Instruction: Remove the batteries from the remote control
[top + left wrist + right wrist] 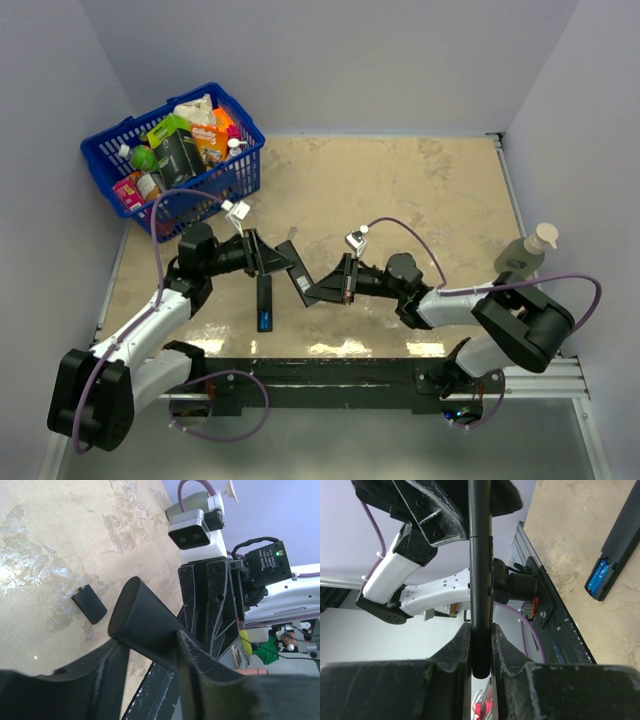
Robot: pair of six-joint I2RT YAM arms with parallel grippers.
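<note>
Holding lifted remote (pixel 480 555) edge-on in right gripper (pixel 480 630), jaws clamped on one end. Flanking the other end with left gripper (pixel 150 640); cannot tell whether gripping or just apart. Noting batteries (pixel 598 577), blue, seated in open bay of second remote (pixel 620 535) lying on table (pixel 420 190). Noting cover (pixel 89 605) loose nearby. Judging step as bracing lifted remote between arms. Next probably calls for a firm left hold before working its back open.

A blue basket (pixel 240 168) crammed with colourful packages sits at the upper left of the mottled beige counter (pixel 400 190); a pump bottle (pixel 522 260) stands at the right edge.
</note>
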